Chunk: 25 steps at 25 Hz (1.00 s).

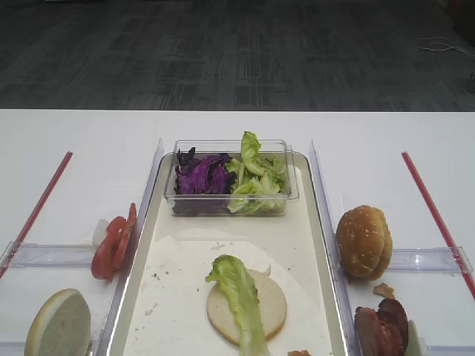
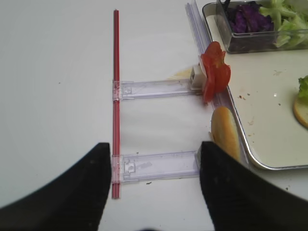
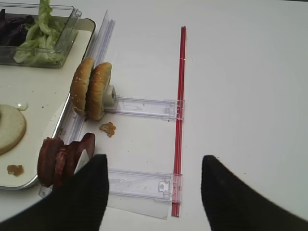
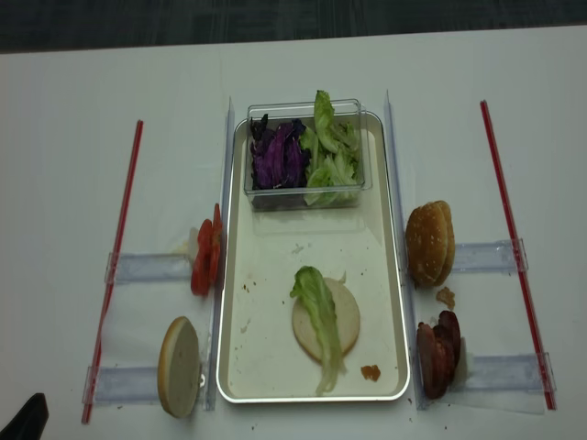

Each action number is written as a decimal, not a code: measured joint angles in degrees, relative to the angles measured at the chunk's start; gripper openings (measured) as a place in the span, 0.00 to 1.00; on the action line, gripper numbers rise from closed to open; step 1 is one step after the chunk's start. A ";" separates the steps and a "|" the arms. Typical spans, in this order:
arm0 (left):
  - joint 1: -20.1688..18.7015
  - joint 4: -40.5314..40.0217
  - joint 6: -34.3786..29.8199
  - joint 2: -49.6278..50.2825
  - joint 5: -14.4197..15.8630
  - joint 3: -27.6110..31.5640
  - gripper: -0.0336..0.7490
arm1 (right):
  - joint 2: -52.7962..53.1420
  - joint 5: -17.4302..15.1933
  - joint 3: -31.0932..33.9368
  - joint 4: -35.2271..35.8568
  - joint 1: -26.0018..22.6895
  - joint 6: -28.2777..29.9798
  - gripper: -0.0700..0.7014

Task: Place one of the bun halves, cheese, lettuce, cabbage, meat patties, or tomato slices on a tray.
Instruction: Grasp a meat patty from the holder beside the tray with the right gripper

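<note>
Left end effector (image 2: 153, 192): two black fingers spread apart, nothing between them, hovering over the white surface (image 2: 53, 86) above a clear plastic bracket (image 2: 154, 163) near a long red strip (image 2: 115, 96). Right end effector (image 3: 154, 192): black fingers likewise spread wide and empty, above a clear bracket (image 3: 139, 183) beside a second red strip (image 3: 180, 120). Items, left to right: pale cream-faced round bun half (image 4: 180, 367), standing on edge at the left bracket, just outside the tray; thin red tomato slices (image 4: 204, 257), upright in a short stack behind it, also off the tray. Large long cream-white rectangular tray with raised silvery rim (image 4: 275, 266), centre of surface, crumbs on its floor. On the tray's far end, small clear plastic box (image 4: 358, 188) holding dark purple shredded cabbage (image 4: 278, 156) on its left and light green crinkled lettuce (image 4: 330, 151) on its right. On the tray's near half, round flat bun half, cut face up (image 4: 347, 316), with a long narrow green lettuce leaf (image 4: 321, 321) lying across it; small brownish scrap (image 4: 371, 372) near the tray's near right corner. Right of the tray: golden-brown sesame-speckled bun tops (image 4: 429, 243), on edge against a bracket; small crumb (image 4: 446, 296) on the surface beside them; reddish-brown round meat patties (image 4: 438, 353), stacked upright at the nearer right bracket, off the tray.
</note>
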State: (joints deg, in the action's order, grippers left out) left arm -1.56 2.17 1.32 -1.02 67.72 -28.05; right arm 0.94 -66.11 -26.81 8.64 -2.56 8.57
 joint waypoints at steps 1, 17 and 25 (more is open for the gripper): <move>0.00 0.00 0.00 0.00 0.00 0.00 0.54 | 0.00 0.00 0.00 0.00 0.00 0.00 0.67; 0.00 0.00 0.00 0.00 0.00 0.00 0.54 | 0.00 0.00 0.00 0.00 0.00 -0.10 0.67; 0.00 0.00 0.00 0.00 0.00 0.00 0.54 | -3.07 0.11 0.00 -0.99 0.00 -1.71 0.67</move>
State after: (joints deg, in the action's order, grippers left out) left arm -1.56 2.17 1.32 -1.02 67.72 -28.05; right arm -2.13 -65.99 -26.81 7.65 -2.56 6.86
